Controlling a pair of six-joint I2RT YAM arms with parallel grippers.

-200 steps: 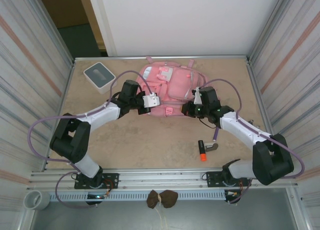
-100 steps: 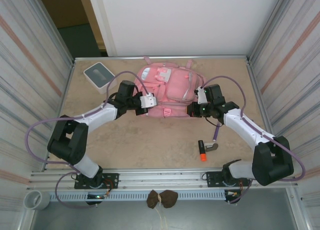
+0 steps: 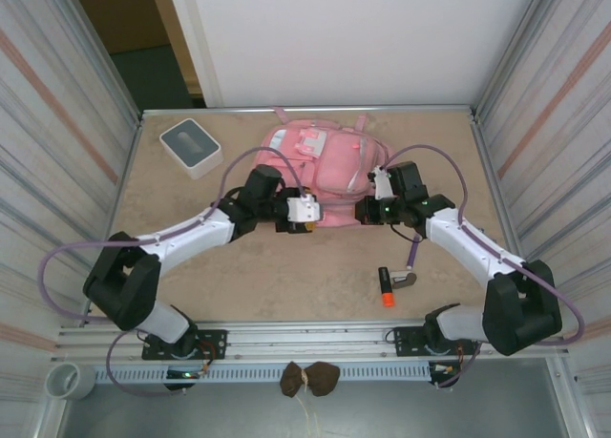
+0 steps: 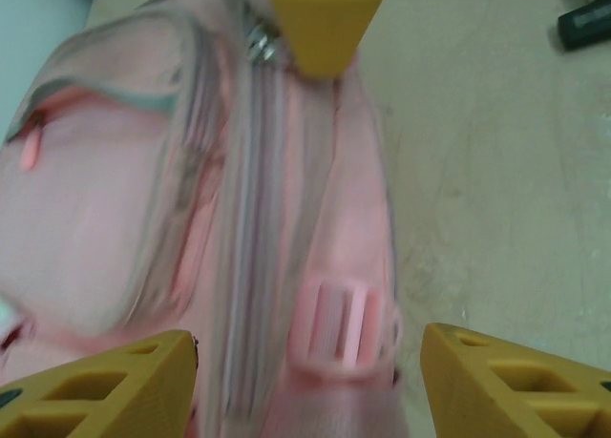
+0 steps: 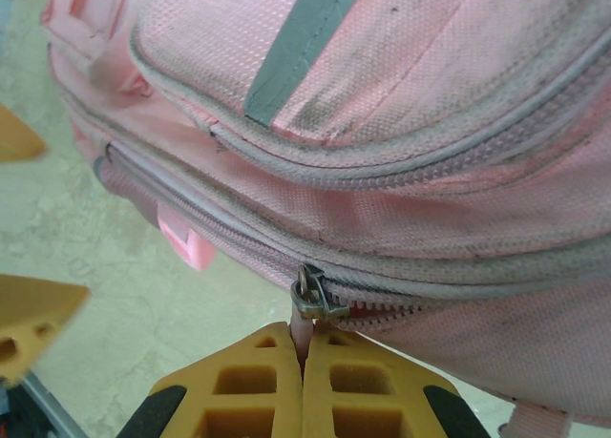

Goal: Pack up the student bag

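The student bag, a pink backpack, lies flat at the back middle of the table. My right gripper is at its near right edge. In the right wrist view this gripper is shut on the pink pull of the metal zip slider, with the zip partly parted to the right of it. My left gripper hangs over the bag's near edge with its jaws open. In the left wrist view its yellow fingers stand wide either side of a pink strap buckle, touching nothing.
A small grey-and-white square box sits at the back left. A dark marker with a red cap and a small grey piece lie near the right arm. Striped walls close in both sides.
My left gripper has opened, let go of the bag's near left edge and slid right along that edge. The right gripper has kept its hold on the zip pull, nearly still.
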